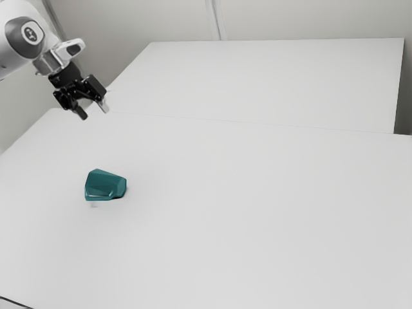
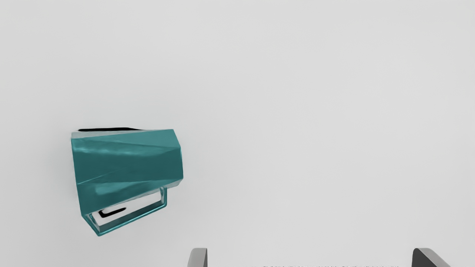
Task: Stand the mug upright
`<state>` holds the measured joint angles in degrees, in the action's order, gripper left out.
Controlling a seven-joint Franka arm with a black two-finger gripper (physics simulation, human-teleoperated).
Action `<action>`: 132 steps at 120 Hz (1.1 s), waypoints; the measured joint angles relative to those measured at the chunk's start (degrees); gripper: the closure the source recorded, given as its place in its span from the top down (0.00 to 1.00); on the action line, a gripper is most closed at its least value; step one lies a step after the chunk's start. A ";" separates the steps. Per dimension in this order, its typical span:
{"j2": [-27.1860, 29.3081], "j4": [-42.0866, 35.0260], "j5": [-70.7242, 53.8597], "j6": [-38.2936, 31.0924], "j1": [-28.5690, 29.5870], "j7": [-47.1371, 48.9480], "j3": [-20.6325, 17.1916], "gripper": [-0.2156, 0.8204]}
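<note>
The gripper [image 1: 94,112] stands wide open above the tabletop [image 1: 257,225], holding and touching nothing. The mug [image 1: 105,185] lies on its side, nearer the tabletop's edge at the exterior view's left; its long axis runs roughly left to right there, wider end left, its handle [image 2: 133,217] on the side toward the gripper's fingers.

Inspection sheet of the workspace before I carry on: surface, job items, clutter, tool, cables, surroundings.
Surface: white table, a thin seam running across it in the exterior view.
Job items: teal mug lying on its side, not upright; handle out to one side.
Clutter: nothing seen.
Tool: open, above the table, clear of the mug.
Cables: thin dark line in the exterior view's lower left corner; cannot tell whether it is a cable.
Surroundings: pale walls.
</note>
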<state>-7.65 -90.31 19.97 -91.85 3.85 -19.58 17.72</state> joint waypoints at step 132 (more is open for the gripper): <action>-21.66 -3.27 25.06 2.90 17.11 -35.76 2.92 0.79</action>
<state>-29.31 -93.59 45.03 -88.95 20.96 -55.33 20.64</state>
